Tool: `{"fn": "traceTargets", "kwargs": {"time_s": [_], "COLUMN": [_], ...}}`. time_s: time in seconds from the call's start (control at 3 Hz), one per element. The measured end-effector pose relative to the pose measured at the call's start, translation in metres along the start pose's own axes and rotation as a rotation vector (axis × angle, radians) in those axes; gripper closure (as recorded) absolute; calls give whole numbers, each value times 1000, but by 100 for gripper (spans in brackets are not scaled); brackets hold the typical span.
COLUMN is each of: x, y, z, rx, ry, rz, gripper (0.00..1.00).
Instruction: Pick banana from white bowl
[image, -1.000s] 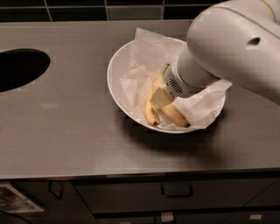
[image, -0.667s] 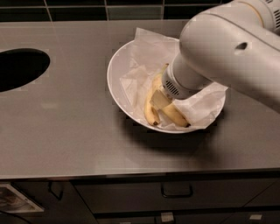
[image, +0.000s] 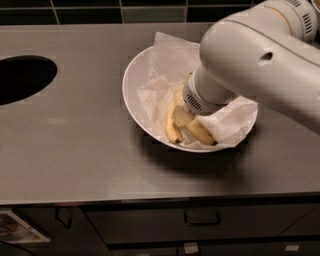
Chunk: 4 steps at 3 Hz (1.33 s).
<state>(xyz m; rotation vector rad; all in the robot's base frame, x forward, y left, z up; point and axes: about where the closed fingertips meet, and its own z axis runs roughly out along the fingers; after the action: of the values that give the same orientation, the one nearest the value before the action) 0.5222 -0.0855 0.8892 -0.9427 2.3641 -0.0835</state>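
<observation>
1. Nearest me, below the white bowl (image: 131, 100) in the view, is the drawer front (image: 202, 218) under the counter's edge. It plays no part in this job.
2. The bowl sits on the grey counter (image: 90, 150), set back from the front edge. I judge that leaves the arm room to come down from above.
3. Inside the bowl, a crumpled paper sheet (image: 160, 85) lines the bottom and spills over the far and right rim, so the fruit rests on paper and not on the glaze.
4. The banana (image: 171, 125) lies at the bowl's near middle, dark tip towards the near rim. A shorter banana (image: 201, 132) lies just beside it on the right.
5. The gripper (image: 191, 111) is down inside the bowl, right over the banana's upper half and pointing steeply downward (a sensible line for a top grasp). It is part open, but the wrist hides it, so I cannot tell whether it has hold of anything.
6. The white arm (image: 250, 55) reaches in from the bowl's far right and covers that rim.
7. Well to the bowl's left is a dark round opening (image: 22, 77) in the counter, and beyond the bowl are dark wall tiles (image: 100, 7).
</observation>
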Motion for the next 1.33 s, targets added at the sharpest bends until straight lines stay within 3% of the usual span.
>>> {"fn": "traceTargets", "kwargs": {"time_s": [0.33, 0.67, 1.33], "x": [2, 2, 2], "y": [1, 1, 1], "z": [6, 9, 9], "rx": [-11, -26, -44], "ry": [18, 38, 46], "rz": [4, 9, 12], "gripper": [44, 32, 73]}}
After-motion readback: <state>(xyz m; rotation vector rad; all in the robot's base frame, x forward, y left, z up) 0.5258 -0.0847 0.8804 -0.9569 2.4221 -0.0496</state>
